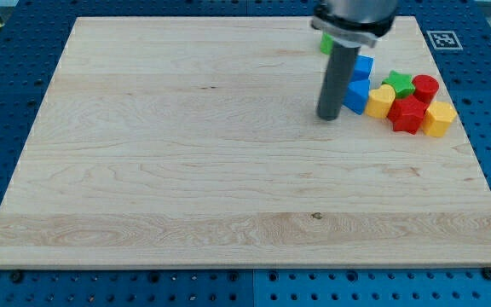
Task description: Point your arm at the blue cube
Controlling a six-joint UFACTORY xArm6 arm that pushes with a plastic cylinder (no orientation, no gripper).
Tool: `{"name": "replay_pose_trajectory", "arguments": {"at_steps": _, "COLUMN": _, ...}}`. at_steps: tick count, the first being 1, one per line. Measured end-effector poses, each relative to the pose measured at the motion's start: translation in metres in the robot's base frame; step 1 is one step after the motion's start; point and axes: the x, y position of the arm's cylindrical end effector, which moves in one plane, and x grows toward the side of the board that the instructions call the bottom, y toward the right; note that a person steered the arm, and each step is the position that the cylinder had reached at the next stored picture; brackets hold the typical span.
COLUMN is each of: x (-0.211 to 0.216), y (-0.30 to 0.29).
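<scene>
My tip (328, 117) rests on the board just left of a cluster of blocks at the view's upper right. The blue cube (363, 66) stands right of the rod, partly hidden by it. A second blue block (358, 95) lies just below the cube, closest to my tip and about touching the rod's right side. My tip sits below and left of the blue cube.
Right of the blue blocks lie a yellow block (380, 101), a green star (399, 83), a red cylinder (424, 87), a red block (408, 114) and a yellow block (439, 118). A green block (324, 43) peeks out behind the arm. The wooden board (186, 153) sits on a blue pegboard.
</scene>
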Motion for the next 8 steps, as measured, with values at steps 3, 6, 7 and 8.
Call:
{"name": "replay_pose_trajectory", "arguments": {"at_steps": 3, "x": -0.007, "y": -0.045}}
{"name": "replay_pose_trajectory", "arguments": {"at_steps": 6, "x": -0.065, "y": 0.010}}
{"name": "replay_pose_trajectory", "arguments": {"at_steps": 7, "x": -0.065, "y": 0.031}}
{"name": "replay_pose_trajectory", "arguments": {"at_steps": 8, "x": -0.065, "y": 0.031}}
